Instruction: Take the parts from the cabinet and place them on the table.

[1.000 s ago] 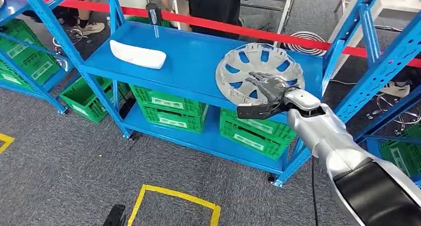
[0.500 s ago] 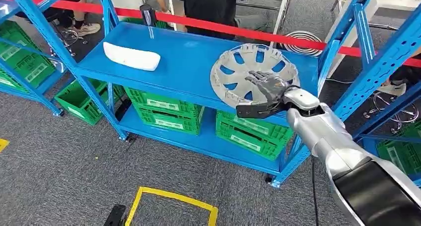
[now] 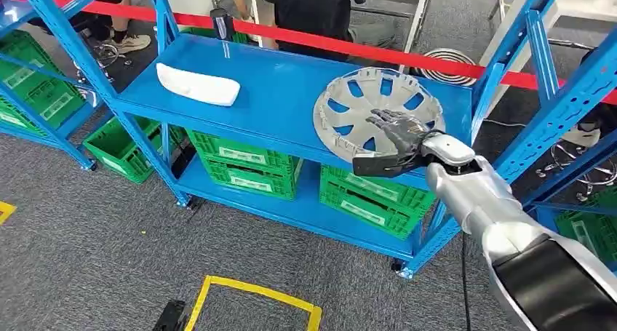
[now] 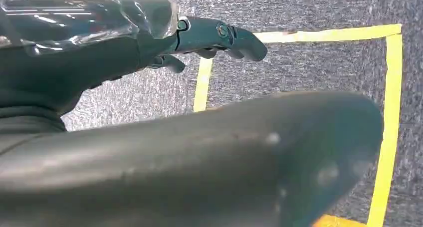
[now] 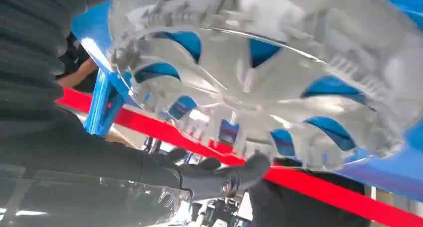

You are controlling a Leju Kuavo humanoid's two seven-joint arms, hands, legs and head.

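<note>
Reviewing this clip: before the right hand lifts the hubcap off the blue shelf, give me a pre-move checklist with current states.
1. Right hand at the hubcap near rim: ok.
2. Fingers closed firmly on the rim: not yet; thumb sits below the shelf edge, fingers spread on top.
3. Hubcap free of the white part: ok, well apart.
4. Blue shelf upright beside the hubcap may hinder the lift: cannot tell.
5. Person behind the red tape: ok, beyond the shelf.
6. Left hand holds nothing: ok.
</note>
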